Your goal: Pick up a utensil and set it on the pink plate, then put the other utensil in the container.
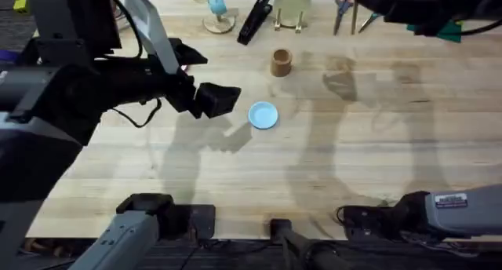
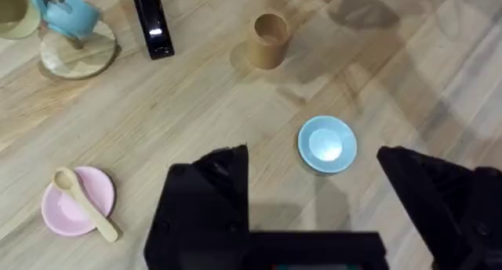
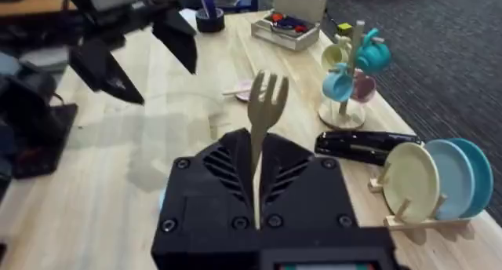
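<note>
The pink plate [image 2: 64, 211] lies on the wooden table with the round-ended wooden utensil [image 2: 86, 205] resting across it. My left gripper [image 2: 312, 154] hangs open and empty above the table, off to one side of that plate and over the area near a light blue plate [image 2: 327, 144]. In the overhead view the left gripper [image 1: 208, 85] sits left of the blue plate [image 1: 263, 114], and the arm hides the pink plate. My right gripper [image 3: 256, 140] is shut on the other utensil [image 3: 267, 97], a wooden fork held prongs up. The tan container [image 1: 281, 62] stands upright behind the blue plate.
Along the far edge stand a mug tree [image 1: 218, 11], a black stapler [image 1: 255, 19], a rack holding a pale green plate [image 1: 292, 5] and scissors [image 1: 343, 3]. Bare wood stretches across the table's middle and right [image 1: 376, 144].
</note>
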Available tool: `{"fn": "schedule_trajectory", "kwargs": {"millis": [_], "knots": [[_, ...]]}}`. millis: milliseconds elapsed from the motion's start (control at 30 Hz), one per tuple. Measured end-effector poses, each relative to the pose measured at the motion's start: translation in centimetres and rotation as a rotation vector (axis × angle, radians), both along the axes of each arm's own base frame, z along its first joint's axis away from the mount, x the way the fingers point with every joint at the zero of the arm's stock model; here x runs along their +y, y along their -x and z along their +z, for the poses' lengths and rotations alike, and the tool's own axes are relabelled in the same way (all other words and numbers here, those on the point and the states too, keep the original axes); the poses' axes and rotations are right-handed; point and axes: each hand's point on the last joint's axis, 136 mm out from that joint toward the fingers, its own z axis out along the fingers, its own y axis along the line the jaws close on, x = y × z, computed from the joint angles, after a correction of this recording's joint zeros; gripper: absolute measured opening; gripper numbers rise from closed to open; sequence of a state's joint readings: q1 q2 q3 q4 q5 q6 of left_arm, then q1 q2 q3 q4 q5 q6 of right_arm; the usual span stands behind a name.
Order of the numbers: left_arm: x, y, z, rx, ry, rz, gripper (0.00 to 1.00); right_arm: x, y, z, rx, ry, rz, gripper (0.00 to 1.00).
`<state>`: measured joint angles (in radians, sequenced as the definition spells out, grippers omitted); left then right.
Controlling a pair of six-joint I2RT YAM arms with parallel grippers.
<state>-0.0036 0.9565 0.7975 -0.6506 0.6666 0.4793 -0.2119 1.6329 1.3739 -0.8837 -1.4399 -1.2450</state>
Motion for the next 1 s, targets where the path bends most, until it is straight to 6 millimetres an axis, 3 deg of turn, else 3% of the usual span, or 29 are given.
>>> {"fn": "schedule_trajectory", "kwargs": {"millis": [300,367,400,700,1000], "knots": [[0.0,0.0,0.0,0.000,0.000,0.000,0.994,0.8,-2.1,-3.5,-0.070,0.014,0.047,0.031],[0.0,0.0,0.0,0.000,0.000,0.000,0.994,1.3,-2.6,-3.9,-0.105,0.020,0.063,0.031],[0.0,0.0,0.0,0.000,0.000,0.000,0.995,2.6,-3.5,-4.7,-0.181,0.031,0.104,0.031],[0.0,0.0,0.0,0.000,0.000,0.000,0.995,5.6,-5.7,-5.5,-0.351,0.040,0.177,0.032],[0.0,0.0,0.0,0.000,0.000,0.000,0.993,7.1,-6.5,-6.6,-0.326,0.026,0.204,0.032]]}}
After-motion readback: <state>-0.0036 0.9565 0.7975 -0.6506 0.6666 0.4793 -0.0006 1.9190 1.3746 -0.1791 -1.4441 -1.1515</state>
